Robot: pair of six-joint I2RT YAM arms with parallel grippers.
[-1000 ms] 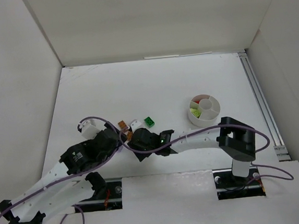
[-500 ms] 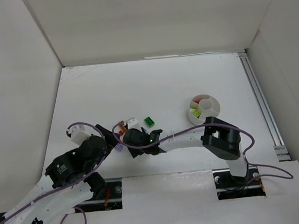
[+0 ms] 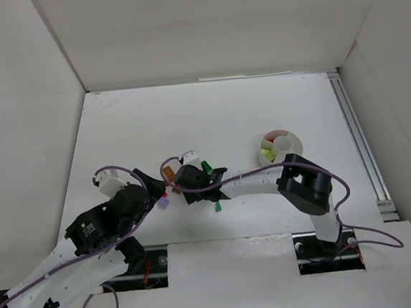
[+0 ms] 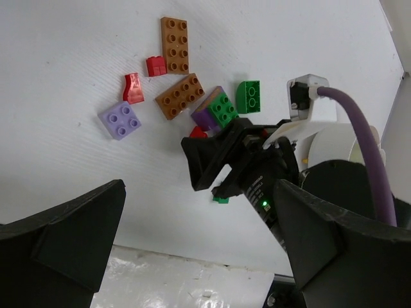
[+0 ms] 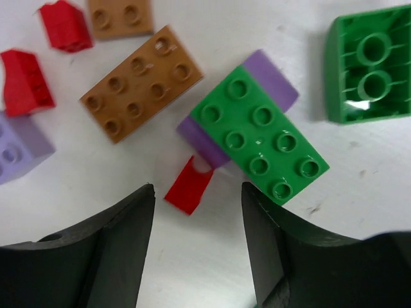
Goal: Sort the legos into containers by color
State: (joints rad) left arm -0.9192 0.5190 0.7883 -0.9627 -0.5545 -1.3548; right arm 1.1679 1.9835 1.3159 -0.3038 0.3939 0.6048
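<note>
- Since a second ago my right arm has carried its wrist farther out over the brick cluster, while my left arm has drawn back a little toward the near left.
- My right fingers (image 5: 83, 256) stand parted with nothing between them, over the white counter (image 3: 188, 119).
- Just ahead of their gap lies a small red plastic brick (image 5: 189, 186), flat on the counter.
- Its far corner meets a lilac plastic brick (image 5: 270, 74), which carries a green eight-stud brick (image 5: 257, 138) stacked on top.
- Just left and far of that stack lies an orange-brown eight-stud plate (image 5: 141, 83).
- Beyond the plate sit a second orange-brown plate (image 5: 120, 14) and two more red pieces (image 5: 64, 24).
- A lilac four-stud brick (image 5: 16, 147) lies at the left of the cluster.
- Right of the stack a green six-stud brick (image 5: 369, 64) lies tipped over, its hollow underside showing.
- My left fingers (image 4: 64, 237) are spread wide and empty, held near and left of the cluster.
- Well apart to the right sits the round white divided dish (image 3: 273, 166).
- It holds lime-yellow pieces (image 3: 266, 152) in its left compartment and a red piece (image 3: 271, 139) in a far one.
</note>
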